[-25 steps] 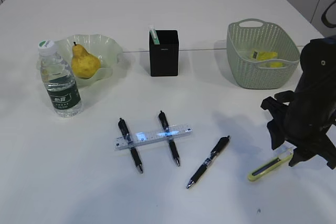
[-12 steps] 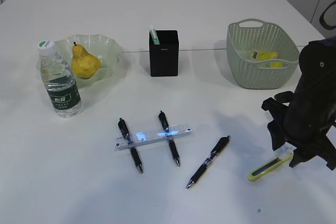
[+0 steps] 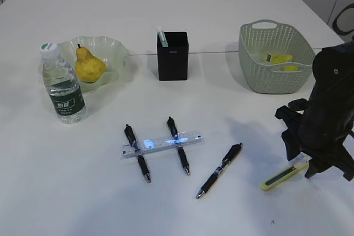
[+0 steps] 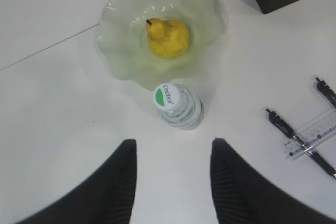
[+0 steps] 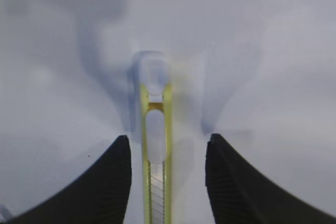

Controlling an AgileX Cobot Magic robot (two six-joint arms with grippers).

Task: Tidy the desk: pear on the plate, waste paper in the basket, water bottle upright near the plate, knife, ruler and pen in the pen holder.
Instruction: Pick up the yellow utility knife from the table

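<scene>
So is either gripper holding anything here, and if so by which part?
Nothing is held. The right gripper stands open, straddling the knife lying on the desk; the left gripper hangs open above the water bottle.

Green-and-white cap (image 4: 167, 96) of water bottle (image 4: 181, 110), "Cestbon"

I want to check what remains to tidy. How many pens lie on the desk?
3. Two pens lie under the ruler; a third pen lies alone to its right. More may hide inside the pen holder.
</scene>
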